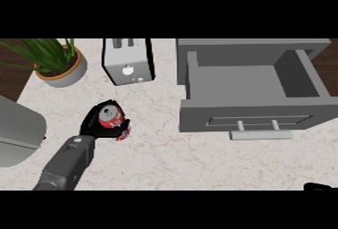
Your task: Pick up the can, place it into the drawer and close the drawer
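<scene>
Head view is all we get, so here goes: the left hand (92,124) sits left of center over the counter (198,161), and it's wrapped around the can (110,115), with black fingers curling round the red side so the silver top pokes out facing up at the camera. A bit of red label shows at the lower right of the grip too. The can looks tipped slightly, and honestly I can't tell if its base is touching the counter or not. The grey left forearm (66,165) runs in from the lower left edge on a diagonal, wrist pointing up and a bit to the right. The drawer (251,117) is pulled wide open on the right, well apart from the can, its inside bare and grey, and its handle (260,134) sticks out along the front panel. The right hand (321,187) is just a black sliver at the bottom right corner, can't tell if it's open or closed. At the back there's a toaster (128,60) and a potted plant (58,62) to its left.
</scene>
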### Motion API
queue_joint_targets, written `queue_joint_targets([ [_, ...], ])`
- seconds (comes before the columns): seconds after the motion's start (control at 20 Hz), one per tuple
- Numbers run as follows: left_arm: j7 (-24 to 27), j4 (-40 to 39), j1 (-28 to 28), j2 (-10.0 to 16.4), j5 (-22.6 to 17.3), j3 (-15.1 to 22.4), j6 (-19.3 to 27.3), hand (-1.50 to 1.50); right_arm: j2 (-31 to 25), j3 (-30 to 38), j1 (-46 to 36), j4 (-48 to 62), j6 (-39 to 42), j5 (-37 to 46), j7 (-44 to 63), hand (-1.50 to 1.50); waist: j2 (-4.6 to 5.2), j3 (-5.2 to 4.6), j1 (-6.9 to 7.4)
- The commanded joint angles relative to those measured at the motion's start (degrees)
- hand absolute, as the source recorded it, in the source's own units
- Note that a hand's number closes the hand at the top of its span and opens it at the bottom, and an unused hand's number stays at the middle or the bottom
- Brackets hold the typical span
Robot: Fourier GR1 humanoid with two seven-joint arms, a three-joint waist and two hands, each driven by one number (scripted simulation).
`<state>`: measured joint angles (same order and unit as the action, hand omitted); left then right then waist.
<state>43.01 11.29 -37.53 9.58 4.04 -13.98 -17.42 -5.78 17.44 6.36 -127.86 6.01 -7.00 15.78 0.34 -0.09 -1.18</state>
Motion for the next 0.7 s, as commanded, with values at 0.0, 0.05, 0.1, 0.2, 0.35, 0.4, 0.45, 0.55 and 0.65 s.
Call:
queue_joint_targets([
  [0.0,-1.23,1.02,-0.83,-2.37,-3.17,-2.93,5.02,1.50,-2.42,1.67,-3.59,-1.28,-1.51,-1.49,5.86,-1.50,-0.16,0.03,0.53],
  [0.05,-1.61,0.27,-1.88,-2.50,-3.53,-3.74,8.12,1.50,0.11,0.48,-1.28,0.19,-0.57,-0.52,0.20,-1.50,-0.01,0.03,0.12],
  [0.1,-2.38,0.63,-2.11,-3.35,-5.15,-5.39,11.12,1.50,0.88,-0.33,0.18,1.18,-0.38,1.15,-0.86,-1.50,-0.08,0.06,0.34],
  [0.2,-0.26,0.53,-0.97,-3.37,-6.06,-6.40,12.26,1.50,-0.42,1.30,-0.20,-1.31,-0.24,-0.97,1.23,-1.50,0.00,0.02,0.01],
  [0.35,-2.14,4.28,-2.81,-6.34,-6.89,-5.86,15.37,1.50,-1.14,3.21,0.26,-0.06,0.68,-2.36,0.80,-1.50,-0.23,0.08,0.47],
  [0.4,-4.27,5.44,-4.28,-5.55,-7.24,-5.74,14.95,1.50,0.01,0.45,-0.92,-2.83,-1.55,0.68,3.32,-1.50,-0.26,0.06,0.61],
  [0.45,-3.84,8.18,-2.05,-7.35,-6.54,-3.86,14.74,1.50,-0.82,1.37,-1.75,2.09,-0.06,1.29,-0.76,-1.50,-0.35,0.10,0.98],
  [0.55,-9.83,8.37,-7.74,-8.50,-7.00,-3.96,16.57,1.50,0.14,1.83,0.57,-0.58,-0.41,0.61,0.25,-1.50,-0.38,0.11,0.70],
  [0.65,-15.53,15.08,-5.63,-8.82,-6.76,-1.67,16.99,1.50,0.95,0.80,3.73,-3.17,0.79,1.14,0.21,-1.50,-0.88,0.17,1.72],
])
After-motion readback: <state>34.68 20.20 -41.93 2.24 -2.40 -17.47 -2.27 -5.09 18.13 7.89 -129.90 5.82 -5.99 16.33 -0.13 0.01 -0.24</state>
